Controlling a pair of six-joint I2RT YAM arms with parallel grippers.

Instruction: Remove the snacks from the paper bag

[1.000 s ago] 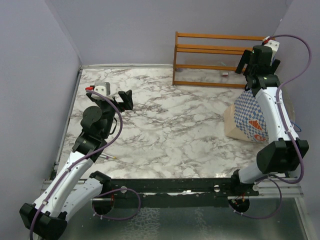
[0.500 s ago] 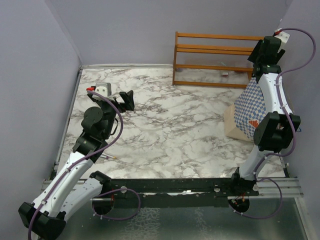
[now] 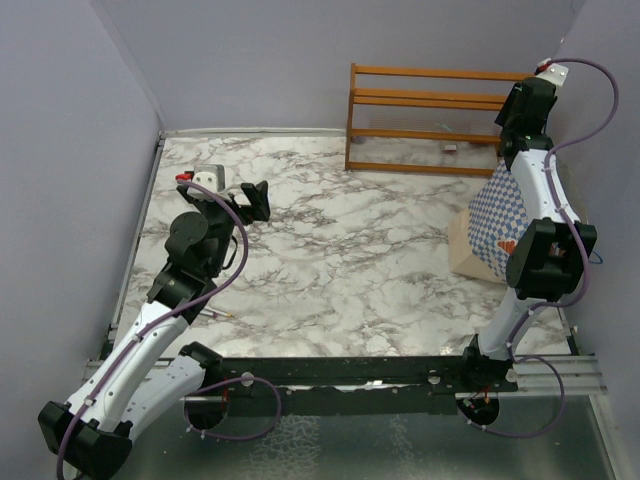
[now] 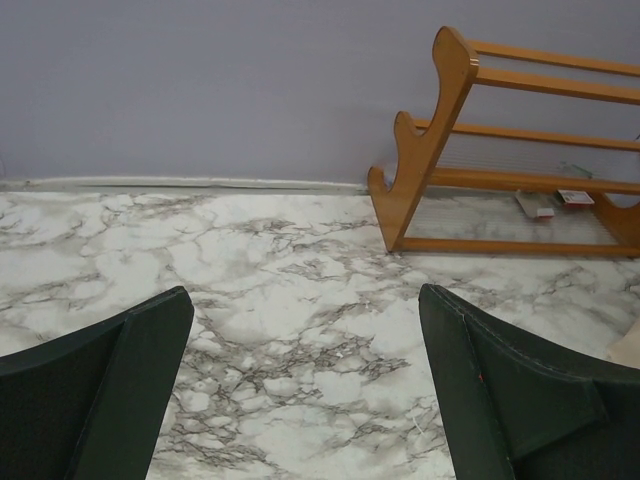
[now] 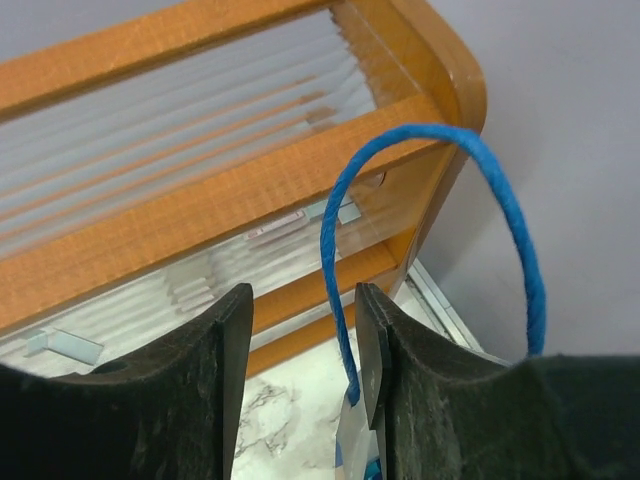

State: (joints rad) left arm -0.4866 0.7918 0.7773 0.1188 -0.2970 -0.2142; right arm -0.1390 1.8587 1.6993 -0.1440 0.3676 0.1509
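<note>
Reaching up over the tall blue-and-white chequered paper bag (image 3: 495,215) at the right side of the marble-patterned table (image 3: 330,260), the right arm had swung from a lower, bent pose a second before into a long stretch. That brought its wrist above the bag's mouth, in front of the orange wooden rack (image 3: 430,100).

Over the same second the right claw (image 5: 303,310) had drawn in from nearly full spread to roughly half. In the wrist view the thin blue cord handle (image 5: 430,128) looped up between its dark fingers (image 5: 200,390). The bag's upper edge lay against the inner face of one finger, and a clear gap remained on the other side. The claw was narrowing on the rim but had not yet pinched it.

The left claw (image 4: 305,390) hung fully spread over bare marble, holding nothing, its arm unmoved.

No snacks showed in any view; they were probably still inside the bag, which stood where it had been. The change read as the opening step: securing the rim or handle so the bag could be lifted, tipped or held open.
</note>
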